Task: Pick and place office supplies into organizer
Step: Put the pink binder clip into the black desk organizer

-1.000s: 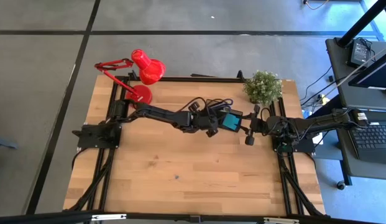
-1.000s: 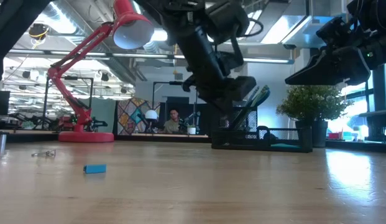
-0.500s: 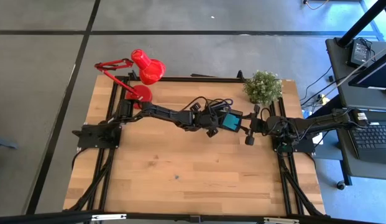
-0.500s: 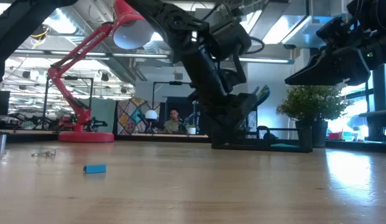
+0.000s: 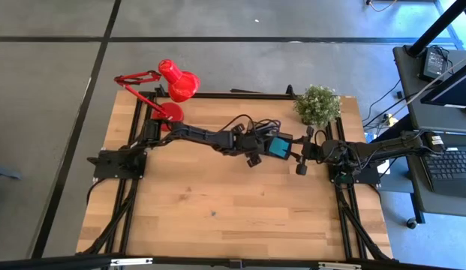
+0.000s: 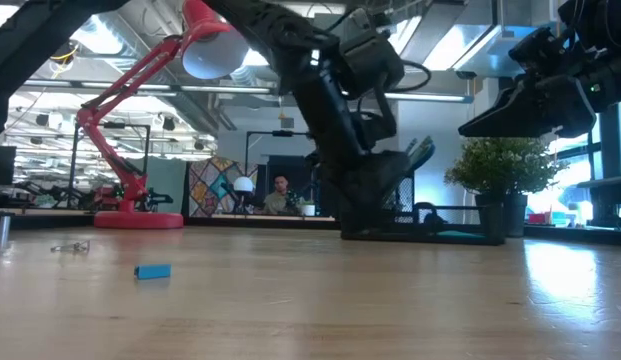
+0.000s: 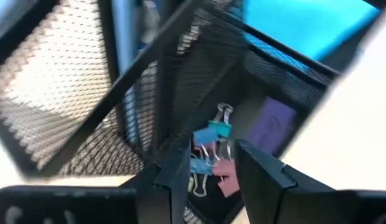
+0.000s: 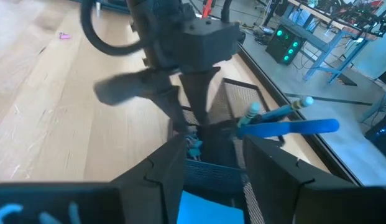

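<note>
The left arm reaches across the wooden worktop (image 5: 217,195) from its base, and the left tool (image 7: 208,165) is pushed down into the black mesh organizer (image 5: 281,146), which stands at the middle of the far half of the worktop, between the two arms. Seen from its own wrist, its fingers (image 7: 174,174) stand spread — nothing is pinched between them — and right below the gap a small heap of binder clips (image 7: 208,152), blue and pink, lies on the mesh floor of a low compartment. A purple piece (image 7: 273,121) lies beside the clips in that same compartment; what it is I cannot tell. A teal sticky-note pad (image 5: 278,147) fills the neighbouring tray.

The right tool (image 8: 208,155) hangs just on the other side of the organizer, looking down into it, its fingers apart and holding nothing. From there the blue-handled scissors (image 8: 292,126) show, standing tilted in an upright compartment with a pen-like thing next to them.

Out on the open near part of the worktop a small blue piece (image 6: 152,271) lies alone, well away from the organizer, and further to the lamp's side some tiny metal bits (image 6: 70,246). A red desk lamp (image 5: 172,86) stands at the far left corner and a potted plant (image 5: 317,105) at the far right one. In the room behind, a person (image 6: 280,195) sits at a desk.
</note>
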`<state>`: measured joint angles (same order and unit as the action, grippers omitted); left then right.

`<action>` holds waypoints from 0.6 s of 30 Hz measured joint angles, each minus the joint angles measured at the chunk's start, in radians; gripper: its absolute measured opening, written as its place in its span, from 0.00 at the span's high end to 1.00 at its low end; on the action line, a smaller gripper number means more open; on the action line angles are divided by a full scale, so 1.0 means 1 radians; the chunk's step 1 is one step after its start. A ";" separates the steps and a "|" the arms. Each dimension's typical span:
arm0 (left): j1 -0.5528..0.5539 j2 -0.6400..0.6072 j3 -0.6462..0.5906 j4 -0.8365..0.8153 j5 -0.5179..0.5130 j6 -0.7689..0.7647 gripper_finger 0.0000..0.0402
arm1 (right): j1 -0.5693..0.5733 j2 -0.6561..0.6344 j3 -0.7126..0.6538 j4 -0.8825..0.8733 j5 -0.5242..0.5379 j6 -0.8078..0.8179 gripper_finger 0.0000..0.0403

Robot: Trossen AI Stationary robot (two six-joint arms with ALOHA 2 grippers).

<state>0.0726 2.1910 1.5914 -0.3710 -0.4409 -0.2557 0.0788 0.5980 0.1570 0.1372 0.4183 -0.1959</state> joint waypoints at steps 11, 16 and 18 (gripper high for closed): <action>-0.080 -0.004 0.266 -0.699 0.272 -0.033 0.68 | 0.000 0.000 0.000 0.000 0.000 -0.015 0.60; -0.152 -0.005 0.278 -0.899 0.344 -0.171 0.68 | 0.000 0.000 0.000 0.000 0.000 -0.019 0.60; -0.189 -0.005 0.278 -0.967 0.357 -0.224 0.68 | 0.000 0.000 0.000 0.000 0.000 -0.019 0.60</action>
<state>-0.1167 2.1864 1.8694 -1.3379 -0.0835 -0.4801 0.0788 0.5983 0.1570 0.1368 0.4187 -0.2150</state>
